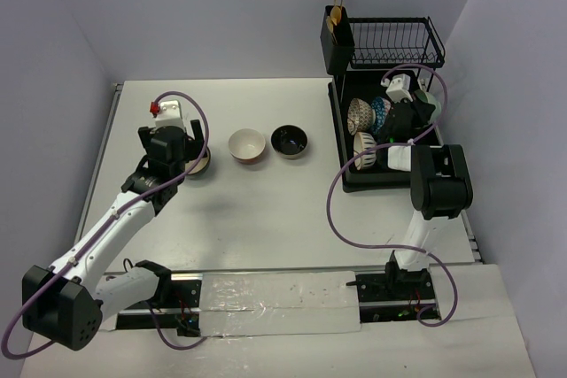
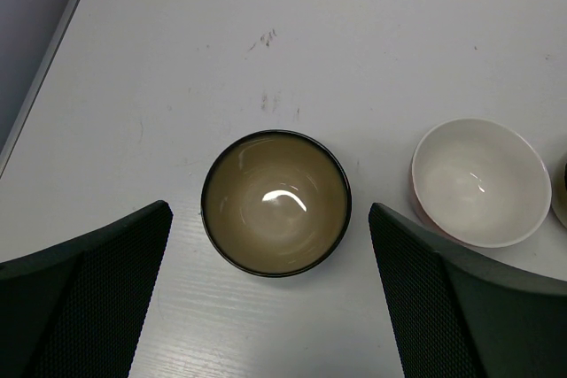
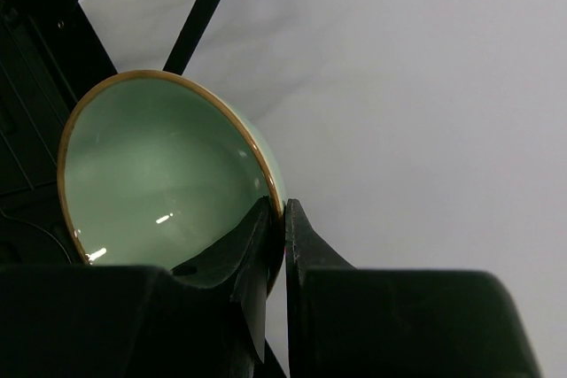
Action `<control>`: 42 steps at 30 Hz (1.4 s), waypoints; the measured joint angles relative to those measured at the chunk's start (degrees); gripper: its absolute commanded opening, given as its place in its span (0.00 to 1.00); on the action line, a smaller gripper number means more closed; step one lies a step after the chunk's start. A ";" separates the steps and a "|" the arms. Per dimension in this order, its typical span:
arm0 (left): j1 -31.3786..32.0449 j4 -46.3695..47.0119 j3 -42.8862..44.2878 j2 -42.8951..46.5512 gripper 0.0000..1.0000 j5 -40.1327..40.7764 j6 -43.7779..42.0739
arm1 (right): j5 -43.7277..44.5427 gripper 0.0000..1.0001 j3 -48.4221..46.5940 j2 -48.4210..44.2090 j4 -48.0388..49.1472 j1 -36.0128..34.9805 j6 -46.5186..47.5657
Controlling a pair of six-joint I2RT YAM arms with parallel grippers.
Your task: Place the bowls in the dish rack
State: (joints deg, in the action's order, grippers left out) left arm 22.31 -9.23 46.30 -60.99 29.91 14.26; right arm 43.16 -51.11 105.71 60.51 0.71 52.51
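Note:
A tan dark-rimmed bowl (image 2: 276, 204) stands upright on the white table, between the wide-open fingers of my left gripper (image 2: 270, 212), which hovers over it without touching. From above, that gripper (image 1: 196, 157) covers most of this bowl (image 1: 201, 168). To its right stand a white bowl with a red outside (image 1: 247, 144) (image 2: 480, 181) and a dark bowl (image 1: 290, 140). My right gripper (image 3: 284, 206) is shut on the rim of the mint green bowl (image 3: 159, 174), held on edge over the black dish rack (image 1: 339, 143). Patterned bowls (image 1: 359, 114) and a blue one (image 1: 381, 114) stand on edge in the rack.
A black cutlery holder (image 1: 337, 37) with gold forks hangs on the rack's far left corner, beside a raised wire basket (image 1: 394, 42). Walls close in at the back and on both sides. The table's left edge (image 1: 108, 130) runs close to the left arm.

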 measured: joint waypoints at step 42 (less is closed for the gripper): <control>0.00 -3.56 7.85 -4.96 0.99 -0.55 2.58 | 6.97 0.00 -0.04 3.10 4.70 -2.60 0.07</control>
State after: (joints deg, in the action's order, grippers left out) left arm 22.31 -12.80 54.15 -65.95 29.36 16.84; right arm 50.13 -51.16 108.81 65.21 -1.89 52.58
